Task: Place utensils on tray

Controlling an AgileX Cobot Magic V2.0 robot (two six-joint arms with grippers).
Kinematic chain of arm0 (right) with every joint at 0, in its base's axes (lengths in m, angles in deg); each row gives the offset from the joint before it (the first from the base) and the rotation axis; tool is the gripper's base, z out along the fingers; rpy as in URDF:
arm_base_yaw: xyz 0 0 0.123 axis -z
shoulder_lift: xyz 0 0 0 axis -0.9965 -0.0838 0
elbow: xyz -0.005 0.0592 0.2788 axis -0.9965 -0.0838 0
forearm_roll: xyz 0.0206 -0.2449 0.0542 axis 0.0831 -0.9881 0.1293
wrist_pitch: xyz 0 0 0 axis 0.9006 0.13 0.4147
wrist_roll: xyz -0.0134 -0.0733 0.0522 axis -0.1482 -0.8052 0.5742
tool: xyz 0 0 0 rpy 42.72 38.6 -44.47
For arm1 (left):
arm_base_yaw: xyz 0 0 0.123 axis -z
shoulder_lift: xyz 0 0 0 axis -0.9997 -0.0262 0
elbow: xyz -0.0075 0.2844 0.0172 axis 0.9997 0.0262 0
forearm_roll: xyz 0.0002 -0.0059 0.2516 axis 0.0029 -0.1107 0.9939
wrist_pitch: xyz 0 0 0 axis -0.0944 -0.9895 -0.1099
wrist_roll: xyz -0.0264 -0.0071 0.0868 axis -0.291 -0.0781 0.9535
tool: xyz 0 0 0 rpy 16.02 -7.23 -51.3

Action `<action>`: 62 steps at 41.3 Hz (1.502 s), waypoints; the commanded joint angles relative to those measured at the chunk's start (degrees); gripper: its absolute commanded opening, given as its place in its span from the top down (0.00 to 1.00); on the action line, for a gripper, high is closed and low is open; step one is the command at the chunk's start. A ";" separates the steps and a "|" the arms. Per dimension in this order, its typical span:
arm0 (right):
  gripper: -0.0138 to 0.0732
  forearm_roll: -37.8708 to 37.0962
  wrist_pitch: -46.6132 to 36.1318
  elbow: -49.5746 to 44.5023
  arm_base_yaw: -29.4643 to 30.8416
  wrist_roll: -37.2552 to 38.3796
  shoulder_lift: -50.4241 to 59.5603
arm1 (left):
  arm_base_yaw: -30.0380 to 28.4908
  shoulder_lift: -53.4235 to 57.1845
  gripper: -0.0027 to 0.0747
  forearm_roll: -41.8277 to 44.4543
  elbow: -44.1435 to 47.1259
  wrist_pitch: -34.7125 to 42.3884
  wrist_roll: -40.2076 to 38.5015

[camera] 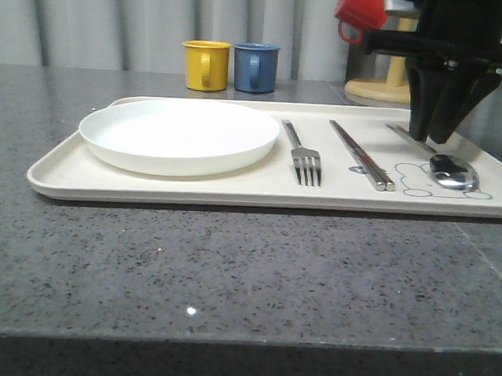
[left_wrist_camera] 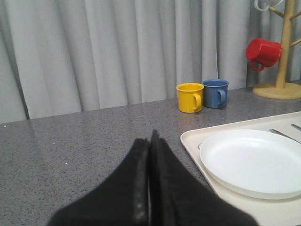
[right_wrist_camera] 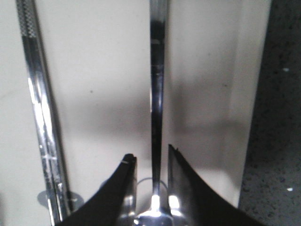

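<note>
The cream tray holds the white plate at its left, then the fork, the chopsticks and the spoon at its right. My right gripper points down over the spoon's handle. In the right wrist view the gripper is open, with the handle of the spoon lying flat between the fingers and a gap on each side; the chopsticks lie alongside. My left gripper is shut and empty over the bare counter, left of the tray and plate.
A yellow mug and a blue mug stand behind the tray. A red mug hangs on a wooden mug tree at the back right. The dark stone counter runs to the front edge.
</note>
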 commanded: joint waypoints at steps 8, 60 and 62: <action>0.60 -3.23 2.85 1.88 0.10 -0.63 12.41 | -0.05 -0.67 0.99 -0.23 -1.43 4.69 -0.44; 0.97 -12.13 -42.11 -62.37 0.16 -7.86 76.38 | -0.05 -0.67 0.99 -0.23 -1.43 4.69 -0.44; 0.97 -12.13 -43.48 -64.76 0.16 -7.86 80.54 | -0.05 -0.67 0.99 -0.23 -1.43 4.69 -0.44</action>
